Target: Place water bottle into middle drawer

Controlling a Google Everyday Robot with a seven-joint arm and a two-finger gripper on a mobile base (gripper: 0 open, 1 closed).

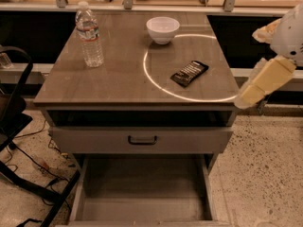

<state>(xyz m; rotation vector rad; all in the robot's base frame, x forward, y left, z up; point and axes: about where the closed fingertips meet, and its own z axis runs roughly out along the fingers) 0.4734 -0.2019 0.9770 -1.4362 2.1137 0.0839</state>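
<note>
The one camera sits high in front of the counter (118, 79) and looks steeply down at it, facing its back edge. It is near enough that the counter and the open middle drawer (142, 190) under it fill the view. The pincer (262, 82) hangs beside the counter's front right corner.

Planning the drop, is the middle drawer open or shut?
Open: the middle drawer juts out beneath the handled front, floor visible; gripper in view.
</note>
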